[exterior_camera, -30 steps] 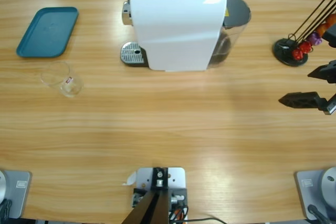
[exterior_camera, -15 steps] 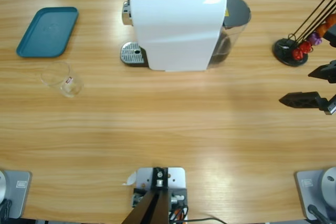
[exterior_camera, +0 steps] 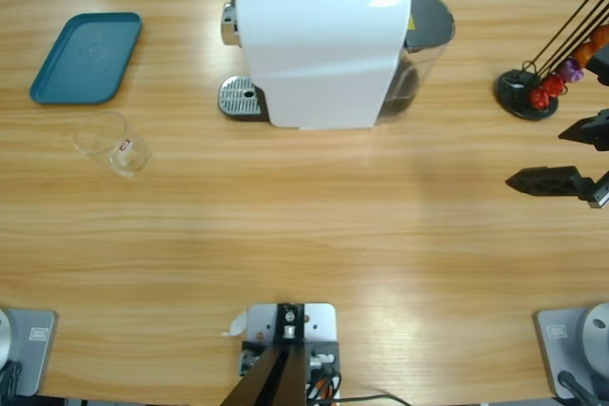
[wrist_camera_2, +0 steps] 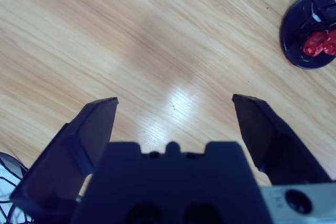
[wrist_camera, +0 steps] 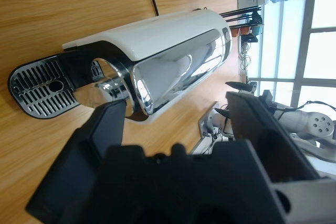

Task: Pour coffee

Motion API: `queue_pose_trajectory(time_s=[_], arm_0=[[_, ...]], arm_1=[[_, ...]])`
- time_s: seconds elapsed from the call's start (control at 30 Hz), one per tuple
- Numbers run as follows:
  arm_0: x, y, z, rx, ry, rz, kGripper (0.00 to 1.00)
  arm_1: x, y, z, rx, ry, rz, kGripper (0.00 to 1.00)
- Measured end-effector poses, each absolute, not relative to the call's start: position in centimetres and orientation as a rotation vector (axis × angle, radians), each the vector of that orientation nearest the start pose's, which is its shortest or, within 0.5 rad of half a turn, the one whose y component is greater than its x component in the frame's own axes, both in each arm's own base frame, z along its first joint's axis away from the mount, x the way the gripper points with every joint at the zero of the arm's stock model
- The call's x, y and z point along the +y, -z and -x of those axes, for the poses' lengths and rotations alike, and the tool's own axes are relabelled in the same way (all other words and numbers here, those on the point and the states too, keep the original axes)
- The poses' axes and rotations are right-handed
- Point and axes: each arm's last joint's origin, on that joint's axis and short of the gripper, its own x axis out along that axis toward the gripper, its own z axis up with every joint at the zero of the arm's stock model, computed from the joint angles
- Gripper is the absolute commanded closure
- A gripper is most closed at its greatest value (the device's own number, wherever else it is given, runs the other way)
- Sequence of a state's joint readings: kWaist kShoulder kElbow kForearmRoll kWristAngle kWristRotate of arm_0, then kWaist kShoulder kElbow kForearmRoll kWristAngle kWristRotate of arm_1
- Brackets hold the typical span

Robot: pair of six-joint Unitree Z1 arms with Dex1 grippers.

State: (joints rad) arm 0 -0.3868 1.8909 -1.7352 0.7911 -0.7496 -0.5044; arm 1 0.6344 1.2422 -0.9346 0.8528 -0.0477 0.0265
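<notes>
Right wrist view: right gripper (wrist_camera_2: 173, 102) jaws spread wide with nothing between them, only bare table (wrist_camera_2: 131, 35) beyond. Further out, at the top right, is the black base of the capsule holder (wrist_camera_2: 310, 32) with red capsules (wrist_camera_2: 319, 43) on it.

Left wrist view: left gripper (wrist_camera: 173, 103) jaws also apart and holding nothing. It looks straight at the spout end of the coffee machine (wrist_camera: 173, 30). The drip tray (wrist_camera: 39, 90) is nearest, then the chrome spout head (wrist_camera: 113, 85), with the white body running away behind.

High view, near edge to far:
- The right gripper (exterior_camera: 536, 157) comes in from the right edge, clear of everything, tips pointing left.
- A clear glass (exterior_camera: 112, 143) sits left of centre, well apart from the machine. Can't tell if it's upright or tipped.
- Coffee: can't make any out, in the glass or elsewhere.
- The machine (exterior_camera: 319, 45) has its long axis along the table's length. The spout and drip tray (exterior_camera: 240, 98) are at the left end and the water tank (exterior_camera: 423, 40) at the right, so the outlet faces the glass side.
- The teal tray (exterior_camera: 86, 57) is at far left, just behind the glass and not touching it.
- The capsule holder (exterior_camera: 528, 92) is at far right, just beyond the right gripper.
</notes>
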Motion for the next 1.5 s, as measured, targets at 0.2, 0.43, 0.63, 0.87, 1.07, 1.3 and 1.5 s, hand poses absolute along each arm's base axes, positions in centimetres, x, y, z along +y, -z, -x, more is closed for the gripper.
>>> queue_pose_trajectory(time_s=[0.2, 0.43, 0.63, 0.87, 1.07, 1.3, 1.5], arm_0=[[-18.3, -36.4, -35.9, 1.243, 0.782, 0.583, 0.267], [-18.3, -36.4, -36.0, 1.234, 0.795, 0.564, 0.395], [-18.4, -35.8, -36.2, 1.242, 0.795, 0.557, 0.395], [-18.5, -34.9, -36.6, 1.263, 0.789, 0.554, 0.657], [-18.5, -34.7, -36.6, 1.262, 0.797, 0.539, 0.845], [-18.5, -34.5, -36.5, 1.257, 0.81, 0.519, 0.865], [-18.5, -34.5, -36.5, 1.257, 0.81, 0.519, 0.865]], arm_1=[[9.3, -31.4, -13.0, 1.114, -0.503, 0.37, 0.0], [9.3, -31.4, -13.0, 1.114, -0.503, 0.37, 0.013], [9.3, -31.4, -13.0, 1.114, -0.503, 0.37, 0.013], [9.3, -31.4, -13.0, 1.114, -0.503, 0.37, 0.013], [9.3, -31.3, -13.0, 1.117, -0.503, 0.371, 0.013], [9.3, -31.3, -13.0, 1.118, -0.503, 0.372, 0.013], [9.3, -31.3, -13.1, 1.12, -0.503, 0.372, 0.013]])
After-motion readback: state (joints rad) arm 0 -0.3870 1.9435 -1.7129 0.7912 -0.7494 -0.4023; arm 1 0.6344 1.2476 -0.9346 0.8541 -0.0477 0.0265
